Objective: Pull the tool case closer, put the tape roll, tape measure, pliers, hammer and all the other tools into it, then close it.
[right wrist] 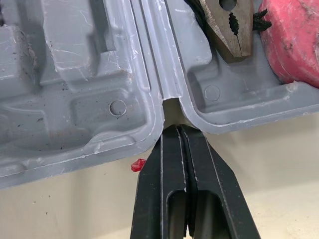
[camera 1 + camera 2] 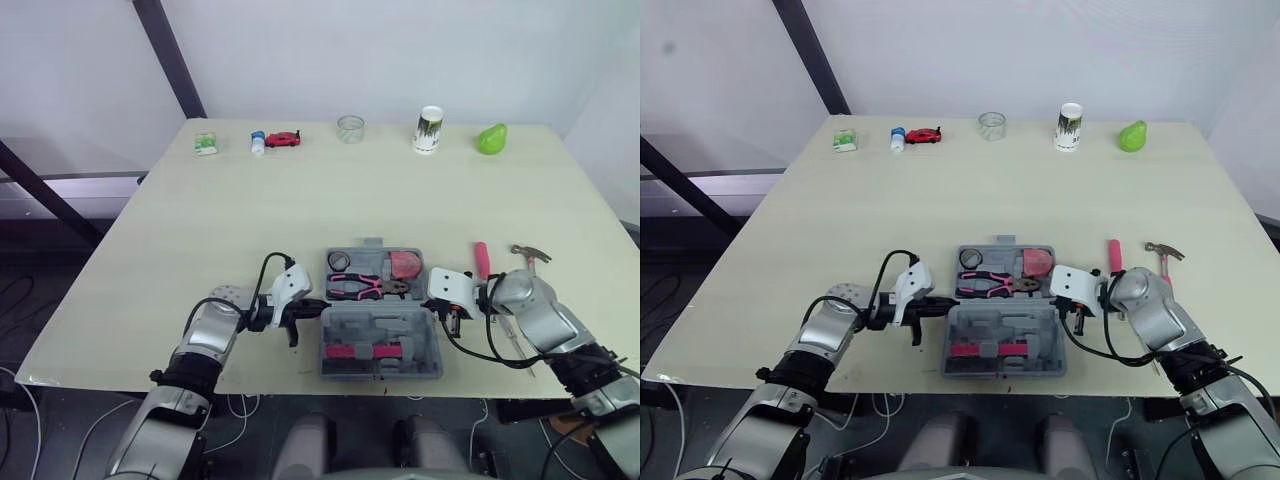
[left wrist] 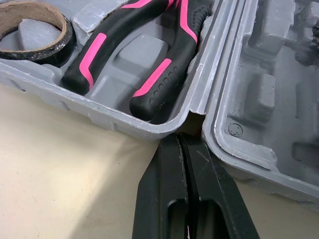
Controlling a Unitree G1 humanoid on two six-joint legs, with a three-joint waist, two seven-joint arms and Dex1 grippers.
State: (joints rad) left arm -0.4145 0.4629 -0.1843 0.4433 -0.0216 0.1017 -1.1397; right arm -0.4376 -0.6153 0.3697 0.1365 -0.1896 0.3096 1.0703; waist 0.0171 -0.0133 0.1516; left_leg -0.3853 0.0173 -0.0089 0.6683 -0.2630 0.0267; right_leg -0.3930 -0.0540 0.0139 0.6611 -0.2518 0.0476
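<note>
The case [image 2: 385, 322] lies wide open at the lower centre of the head view, near the table's [image 2: 300, 200] front edge, with the tape roll [image 2: 339, 261], pliers [image 2: 365, 287] and pink tape measure [image 2: 404, 265] sitting side by side in its far half. The left gripper [image 3: 182, 142], fingers clenched together on nothing, has its tips right at the hinge notch on the case's left side, and the right gripper [image 1: 180, 132], clenched empty too, noses into the notch on the right. Just right of the case, a red-handled screwdriver [image 2: 482, 260] and the hammer [image 2: 530, 257] lie out on the table.

pliers [image 2: 365, 287] in tool case [image 2: 385, 325], hammer [image 2: 528, 255] right of it
</note>
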